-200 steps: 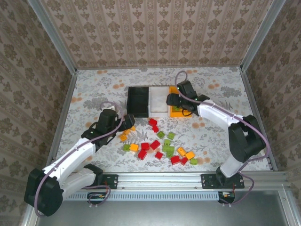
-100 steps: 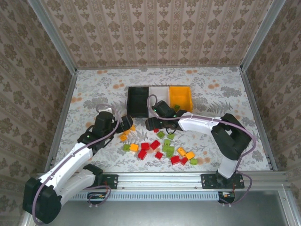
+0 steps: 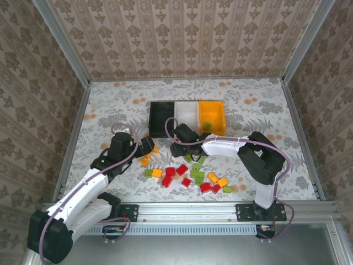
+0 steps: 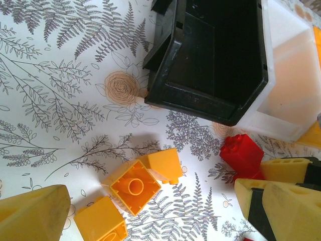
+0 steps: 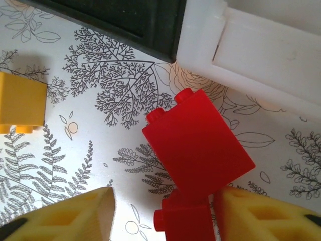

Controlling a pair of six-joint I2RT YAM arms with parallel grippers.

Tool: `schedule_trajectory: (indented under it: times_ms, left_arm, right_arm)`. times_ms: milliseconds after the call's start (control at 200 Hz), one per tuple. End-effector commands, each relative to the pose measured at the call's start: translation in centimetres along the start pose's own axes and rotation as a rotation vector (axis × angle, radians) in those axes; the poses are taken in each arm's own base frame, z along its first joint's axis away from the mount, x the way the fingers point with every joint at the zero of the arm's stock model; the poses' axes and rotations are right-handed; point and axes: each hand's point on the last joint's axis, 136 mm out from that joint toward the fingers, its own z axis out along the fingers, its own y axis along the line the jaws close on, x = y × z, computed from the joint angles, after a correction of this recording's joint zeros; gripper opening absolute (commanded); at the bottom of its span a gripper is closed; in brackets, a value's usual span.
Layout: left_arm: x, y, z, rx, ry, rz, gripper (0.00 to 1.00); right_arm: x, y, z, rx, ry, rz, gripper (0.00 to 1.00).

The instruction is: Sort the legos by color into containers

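Nearly all of the sorting is judged outstanding. The legos (image 3: 187, 170), in red, lime green and orange-yellow, lie loose on the tabletop (image 3: 110, 102) in a scatter at 6 o'clock from the row of bins. That row runs black bin (image 3: 161, 118), white bin (image 3: 187, 115), orange-yellow bin (image 3: 212, 115) from 9 o'clock to 3 o'clock, walls touching. One small green piece (image 3: 207, 126) appears to lie in the orange-yellow bin, but the overhead view is too coarse to confirm it. The black bin's visible floor is bare in the left wrist view.

Left jaws: fully released. The yellow fingers (image 4: 32, 213) are set wide over a group of orange-yellow bricks (image 4: 134, 187) at 9 o'clock of the scatter, with nothing held.

Right jaws: parted, low over the tabletop at 6 o'clock of the seam between the black and white bins. A small red brick (image 5: 183, 223) sits between the fingers (image 5: 261, 216). One finger is at or against it and the other stands clear, so no grasp is established. A larger red brick (image 5: 198, 145) touches it on the bin side.

The bricks are glossy, square-cornered and studded. They are judged liable to skid or tip under a one-sided pinch.
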Motion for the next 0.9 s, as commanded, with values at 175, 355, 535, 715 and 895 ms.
schedule_trajectory:
  times_ms: [175,355,535,715,895]
  left_arm:
    - [0.2,0.2,0.0,0.008,0.004,-0.026,1.00]
    - [-0.1,0.0,-0.1,0.012,0.000,-0.023,1.00]
    - [-0.4,-0.2,-0.4,0.012,-0.007,-0.019,1.00]
    - [-0.5,0.0,-0.5,0.002,-0.008,-0.027,1.00]
    - [-0.3,0.3,-0.4,-0.009,0.001,-0.032,1.00]
  right_arm:
    - [0.8,-0.8,0.5,0.044,0.018,-0.022,0.34]
    - [-0.8,0.0,-2.2,0.001,-0.052,-0.021,0.24]
    - [-4.2,0.2,-6.8,-0.004,-0.175,-0.002,0.24]
    - [-9.3,-2.3,-8.1,0.092,-0.269,0.066,0.24]
    - [-13.4,-5.6,-5.6,0.160,-0.275,0.138,0.25]
